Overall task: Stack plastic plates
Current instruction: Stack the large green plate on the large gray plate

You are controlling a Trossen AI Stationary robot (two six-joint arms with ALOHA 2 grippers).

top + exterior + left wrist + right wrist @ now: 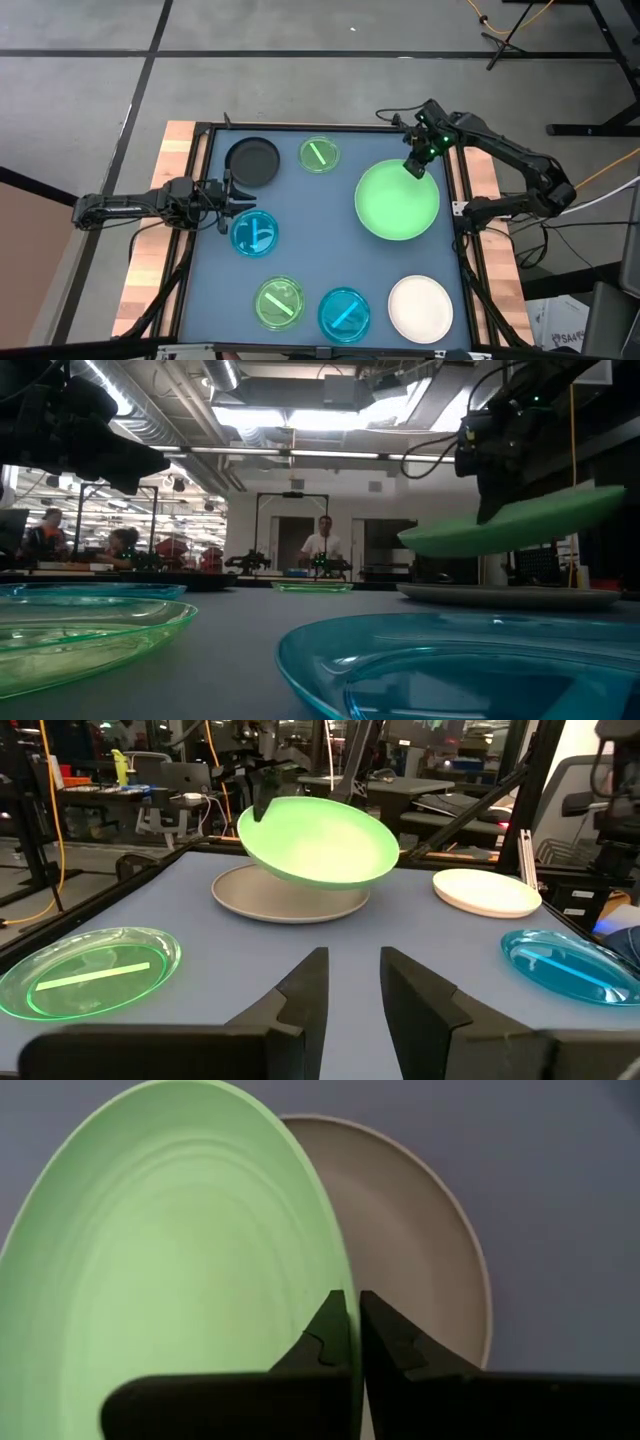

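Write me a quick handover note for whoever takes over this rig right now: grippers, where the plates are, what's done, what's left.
Right gripper: shut on the light green plate rim, holding it tilted above the grey plate.
Left gripper: open, empty, at the left side between the black plate and a blue plate.
Done: nothing stacked yet.
Left: set green on grey, then add the white plate and the small ones.

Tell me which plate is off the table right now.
The large light green plate: the right pincer holds its rim, tilted above the grey plate. All others lie flat.
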